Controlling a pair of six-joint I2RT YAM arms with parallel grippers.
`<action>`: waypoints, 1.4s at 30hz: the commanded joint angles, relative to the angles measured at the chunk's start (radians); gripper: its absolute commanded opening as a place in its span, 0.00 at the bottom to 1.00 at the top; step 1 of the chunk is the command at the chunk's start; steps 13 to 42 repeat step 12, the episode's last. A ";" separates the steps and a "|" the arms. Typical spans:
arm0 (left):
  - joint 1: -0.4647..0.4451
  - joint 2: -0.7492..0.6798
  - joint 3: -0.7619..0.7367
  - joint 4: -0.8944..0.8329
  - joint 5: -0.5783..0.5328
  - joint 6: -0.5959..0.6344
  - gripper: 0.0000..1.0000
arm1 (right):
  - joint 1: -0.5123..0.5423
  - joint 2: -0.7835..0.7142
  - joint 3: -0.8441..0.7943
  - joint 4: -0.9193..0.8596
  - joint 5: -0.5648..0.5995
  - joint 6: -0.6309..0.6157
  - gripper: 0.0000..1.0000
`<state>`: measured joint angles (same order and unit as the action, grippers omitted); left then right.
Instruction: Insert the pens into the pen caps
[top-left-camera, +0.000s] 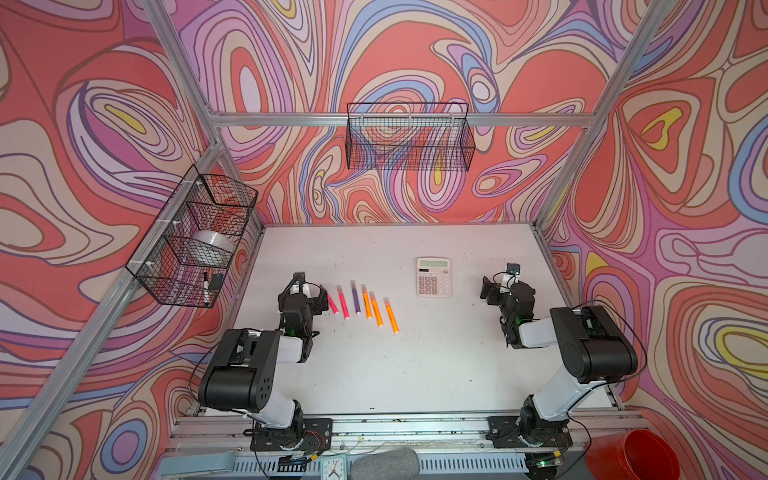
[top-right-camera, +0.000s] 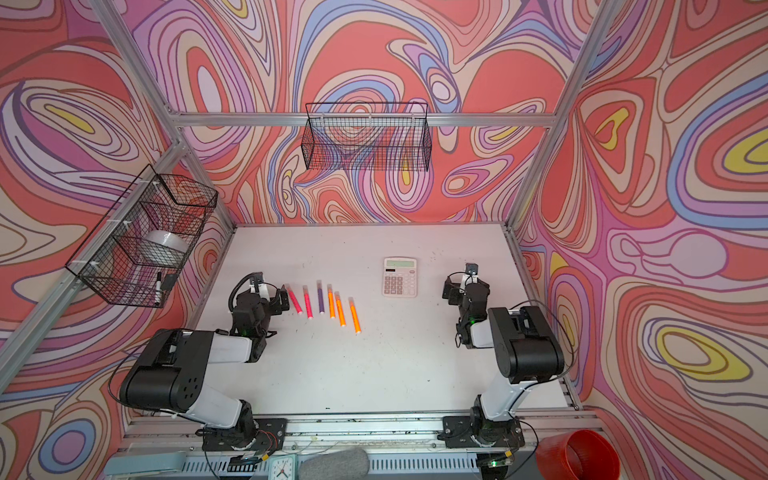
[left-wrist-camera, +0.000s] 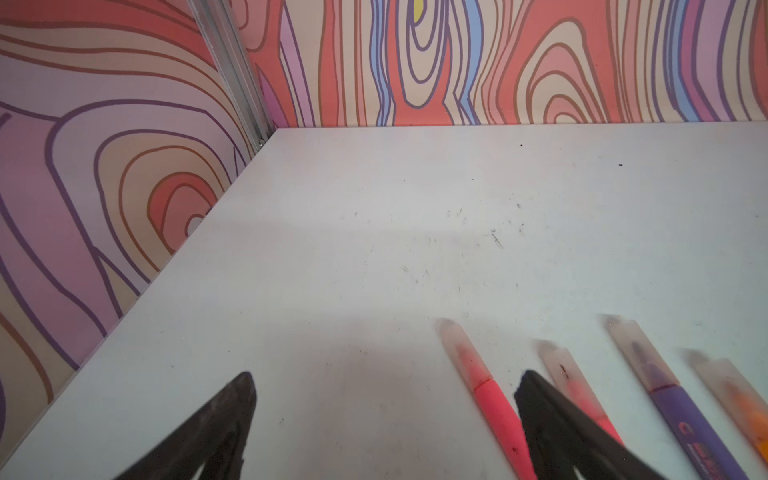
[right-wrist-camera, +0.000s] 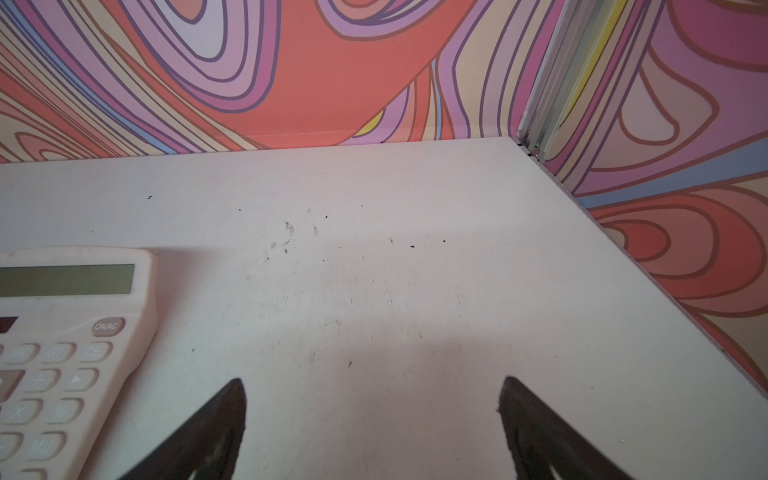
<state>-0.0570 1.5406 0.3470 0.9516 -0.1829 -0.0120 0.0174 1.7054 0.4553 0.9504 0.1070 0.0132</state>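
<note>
All six pens (top-left-camera: 367, 305) lie in a row on the worktop (top-left-camera: 415, 365), and each wears one of the pale caps (left-wrist-camera: 457, 345) over its tip, so the capping looks finished, or all but. The left end effector (left-wrist-camera: 384, 386) is spread wide and holds nothing. The nearest pink pen (left-wrist-camera: 494, 407) lies just inside one of its fingers, and the rest of the row runs away from it toward the right end effector (right-wrist-camera: 374, 390). That one is also spread and empty, well apart from the pens, with the calculator (right-wrist-camera: 70, 332) just beside it. Whether every cap is pressed fully home cannot be told — the next move, I judge, calls for a check of seating, then drawing both arms clear.
</note>
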 joint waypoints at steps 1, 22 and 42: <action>0.005 0.005 0.009 -0.014 0.043 0.011 1.00 | 0.000 0.007 0.010 0.011 -0.007 0.008 0.98; 0.020 0.001 0.024 -0.051 0.088 0.012 1.00 | 0.000 0.007 0.010 0.011 -0.008 0.007 0.98; 0.020 0.001 0.024 -0.051 0.088 0.012 1.00 | 0.000 0.007 0.010 0.011 -0.008 0.007 0.98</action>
